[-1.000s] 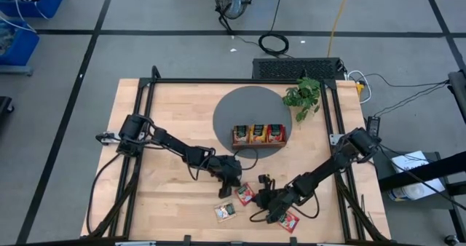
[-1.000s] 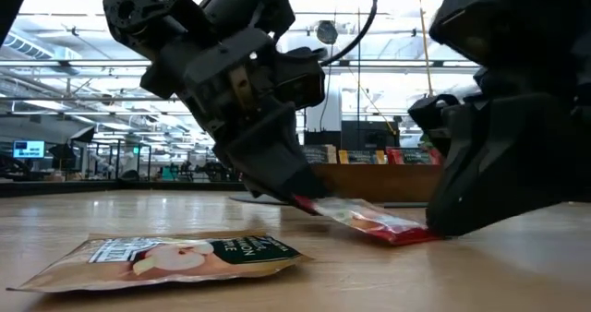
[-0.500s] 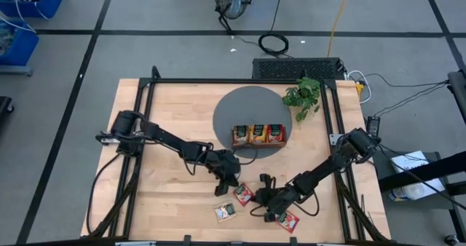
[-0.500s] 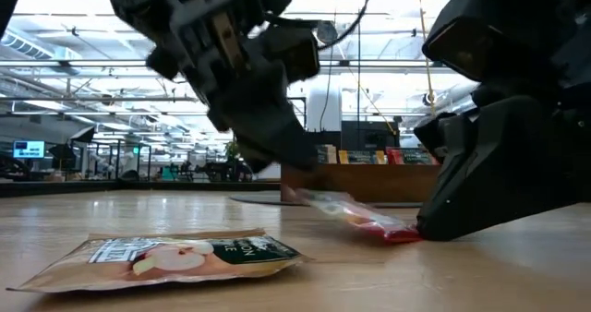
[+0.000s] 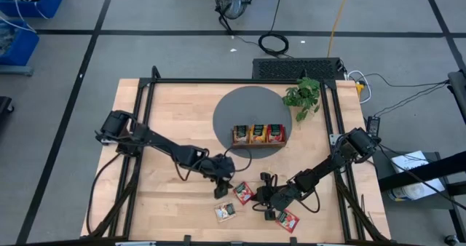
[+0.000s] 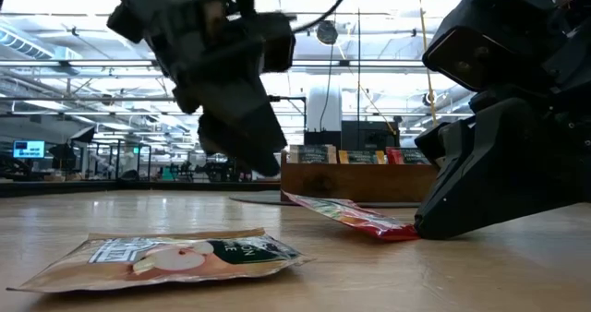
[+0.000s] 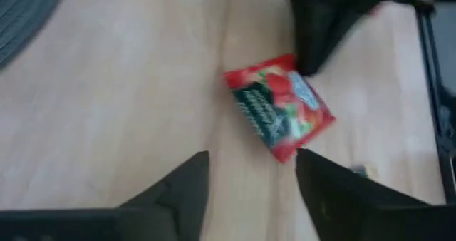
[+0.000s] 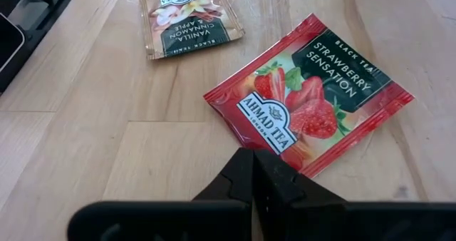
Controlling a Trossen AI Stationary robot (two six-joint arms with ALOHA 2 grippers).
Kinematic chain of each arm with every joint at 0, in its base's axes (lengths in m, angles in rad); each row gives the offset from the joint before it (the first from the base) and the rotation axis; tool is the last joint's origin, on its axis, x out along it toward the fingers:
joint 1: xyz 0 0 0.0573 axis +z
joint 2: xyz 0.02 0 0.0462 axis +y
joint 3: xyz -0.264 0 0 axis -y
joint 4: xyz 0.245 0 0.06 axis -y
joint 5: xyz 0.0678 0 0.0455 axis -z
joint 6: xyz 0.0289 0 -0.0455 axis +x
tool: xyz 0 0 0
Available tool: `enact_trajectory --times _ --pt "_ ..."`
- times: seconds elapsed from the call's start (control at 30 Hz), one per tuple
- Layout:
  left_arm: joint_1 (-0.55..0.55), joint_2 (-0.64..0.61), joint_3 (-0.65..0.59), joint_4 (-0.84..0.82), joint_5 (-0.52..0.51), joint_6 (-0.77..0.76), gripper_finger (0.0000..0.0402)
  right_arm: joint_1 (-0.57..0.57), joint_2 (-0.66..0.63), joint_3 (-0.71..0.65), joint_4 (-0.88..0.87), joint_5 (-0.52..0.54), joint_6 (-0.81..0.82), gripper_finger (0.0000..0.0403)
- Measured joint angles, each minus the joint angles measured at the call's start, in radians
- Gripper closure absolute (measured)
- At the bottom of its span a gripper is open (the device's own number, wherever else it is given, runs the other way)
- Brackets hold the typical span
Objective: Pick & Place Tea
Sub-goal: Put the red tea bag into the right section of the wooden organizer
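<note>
The wooden tray [image 5: 259, 135] on the dark round mat [image 5: 247, 118] already carries sachets in its compartments, so part of the task appears complete; three sachets remain loose on the worktop [image 5: 167, 122] near its front edge and are judged still to be placed. The loose items are a red strawberry sachet [image 5: 244, 193] lying between the two hands, a pale vanilla sachet [image 5: 225, 212] just in front of it, and a second red sachet [image 5: 289, 220] near the right arm. The left hand [image 5: 222, 190] hangs above the worktop just beside the strawberry sachet [image 7: 278, 107], its fingers apart and holding nothing; in the left wrist view the sachet lies flat on the wood beyond the open fingertips, not between them. In the low view the left hand [image 6: 242, 141] is clear of the surface, and the strawberry sachet [image 6: 351, 218] rests with its far edge slightly raised and its near corner gripped in the right hand. The right hand [image 5: 266, 200] rests low at the worktop with its fingers together, gripping the strawberry sachet by its edge; in the right wrist view the closed tips [image 8: 260, 175] sit at the edge of the strawberry sachet [image 8: 310, 91], with the vanilla sachet [image 8: 189, 18] well beyond it. A small plant [image 5: 304, 95] stands beside the mat.
</note>
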Motion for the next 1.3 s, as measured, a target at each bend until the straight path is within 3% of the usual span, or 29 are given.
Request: enact_trajectory --times 0.17,0.33,0.73,1.3 --pt "-0.007 0.009 0.001 0.011 0.036 -0.050 0.0129 -0.001 0.000 0.000 -0.004 0.002 -0.002 0.0403" --pt "0.001 0.031 0.001 -0.012 0.034 -0.068 0.0111 -0.006 0.001 0.000 -0.004 0.015 -0.003 0.0403" --pt "0.052 0.123 0.004 0.137 0.167 -0.067 0.0116 -0.016 0.007 -0.006 0.002 0.049 0.003 0.0403" --pt "0.059 0.128 0.001 0.174 0.130 -0.041 0.0172 -0.034 0.016 -0.006 0.048 0.096 0.001 0.0403"
